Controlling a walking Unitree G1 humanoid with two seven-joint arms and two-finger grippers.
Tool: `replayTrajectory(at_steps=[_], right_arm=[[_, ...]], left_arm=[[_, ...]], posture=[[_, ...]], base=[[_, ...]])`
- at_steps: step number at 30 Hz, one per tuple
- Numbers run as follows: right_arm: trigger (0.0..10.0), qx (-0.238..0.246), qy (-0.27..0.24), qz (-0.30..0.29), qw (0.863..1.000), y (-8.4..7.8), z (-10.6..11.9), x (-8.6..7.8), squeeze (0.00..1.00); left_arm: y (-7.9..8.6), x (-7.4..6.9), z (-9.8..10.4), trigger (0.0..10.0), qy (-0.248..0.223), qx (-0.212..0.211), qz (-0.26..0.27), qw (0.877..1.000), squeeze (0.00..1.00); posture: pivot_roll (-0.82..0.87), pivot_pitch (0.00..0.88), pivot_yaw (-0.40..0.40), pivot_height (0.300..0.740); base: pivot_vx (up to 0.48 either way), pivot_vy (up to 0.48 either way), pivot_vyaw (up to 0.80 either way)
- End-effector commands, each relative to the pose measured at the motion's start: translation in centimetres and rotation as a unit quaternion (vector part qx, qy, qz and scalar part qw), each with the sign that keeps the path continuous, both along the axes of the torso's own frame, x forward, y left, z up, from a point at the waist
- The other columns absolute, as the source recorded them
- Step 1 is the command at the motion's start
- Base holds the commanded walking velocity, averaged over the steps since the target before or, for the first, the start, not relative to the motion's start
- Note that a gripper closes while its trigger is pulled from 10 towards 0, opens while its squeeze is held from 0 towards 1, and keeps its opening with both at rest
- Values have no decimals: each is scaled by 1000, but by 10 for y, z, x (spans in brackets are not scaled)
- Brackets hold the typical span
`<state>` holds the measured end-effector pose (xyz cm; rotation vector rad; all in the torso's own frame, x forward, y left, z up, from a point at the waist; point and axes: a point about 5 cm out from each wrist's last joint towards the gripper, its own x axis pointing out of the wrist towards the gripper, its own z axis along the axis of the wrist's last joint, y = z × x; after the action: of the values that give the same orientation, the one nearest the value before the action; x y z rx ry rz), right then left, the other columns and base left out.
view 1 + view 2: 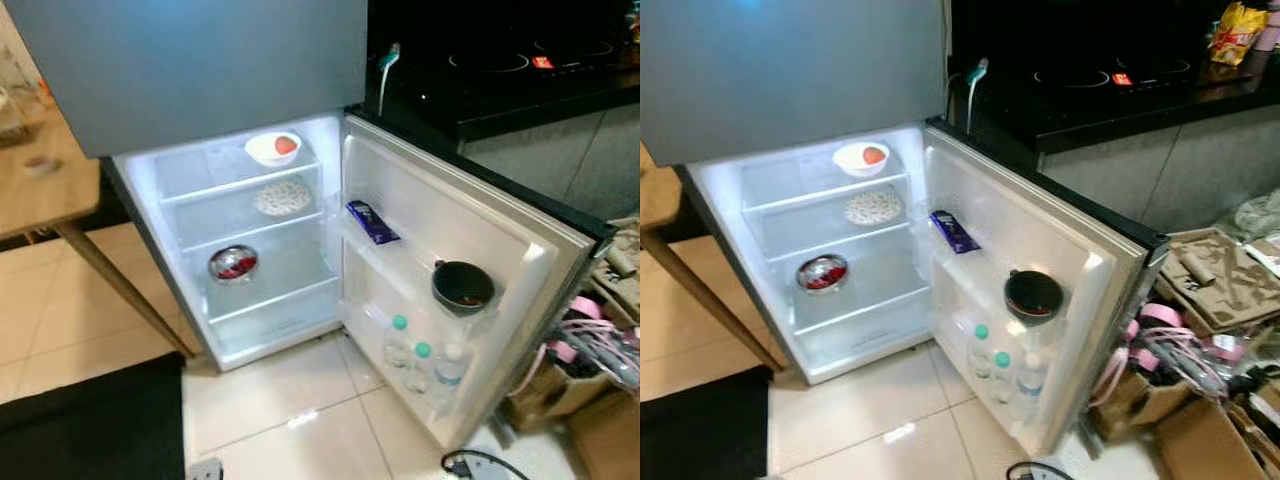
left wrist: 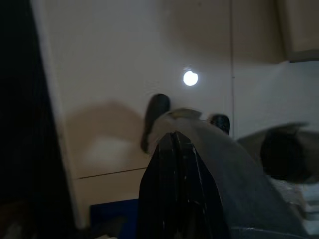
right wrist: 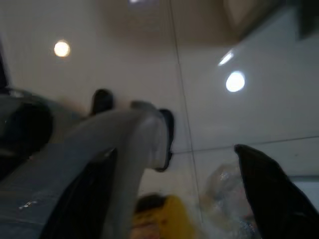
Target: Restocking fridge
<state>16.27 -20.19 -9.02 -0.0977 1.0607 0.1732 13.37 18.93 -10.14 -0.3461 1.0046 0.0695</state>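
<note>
The fridge [image 1: 240,340] stands with its lower door [image 1: 470,240] swung wide and its light on. A white bowl [image 1: 272,148] holding something red sits on the top shelf. Below it lies a round patterned plate [image 1: 281,196], and lower down a steel bowl [image 1: 233,264] of red food. The door racks hold a blue packet [image 1: 372,222], a dark bowl [image 1: 462,286] and three bottles [image 1: 421,364]. My left gripper [image 2: 174,144] hangs shut over the pale floor. The right gripper [image 3: 177,149] hangs open, with a blurred yellow thing [image 3: 159,219] near the base of its fingers.
A wooden table [image 1: 40,180] with a slanted leg stands left of the fridge. A dark mat [image 1: 90,420] lies on the tiles in front. A black cooktop counter [image 1: 520,70] is at the right, with cardboard boxes and pink cords [image 1: 1200,350] on the floor beside the door.
</note>
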Motion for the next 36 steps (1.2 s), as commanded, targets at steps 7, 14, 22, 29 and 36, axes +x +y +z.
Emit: replayTrajectory(at_steps=[7, 14, 22, 29, 36], right_arm=[[10000, -42, -31, -87, 995, -25, 7, 7, 0], [10000, -92, -88, -150, 981, -55, 28, 34, 0], [0, -156, -222, -305, 913, -123, 94, 82, 0], [0, -39, -348, -355, 867, -124, 140, 125, 0], [10000, 57, -419, -281, 862, -101, 174, 163, 0]], left_arm=[[5, -5, -1, 10000, 11, 9, 10, 1000, 0], [5, -5, -1, 10000, 10, 9, 12, 1000, 0], [6, -4, -1, 10000, 8, 9, 22, 1000, 0], [6, -4, -1, 10000, 5, 6, 28, 1000, 0], [7, -4, -1, 10000, 3, 4, 31, 1000, 0]], posture=[[-130, 0, 52, 740], [-130, 0, 52, 740], [-125, 0, 49, 740], [-121, 0, 50, 740], [-117, 0, 50, 740]], base=[[0, 0, 0], [0, 0, 0], [0, 0, 0], [0, 0, 0], [0, 0, 0]])
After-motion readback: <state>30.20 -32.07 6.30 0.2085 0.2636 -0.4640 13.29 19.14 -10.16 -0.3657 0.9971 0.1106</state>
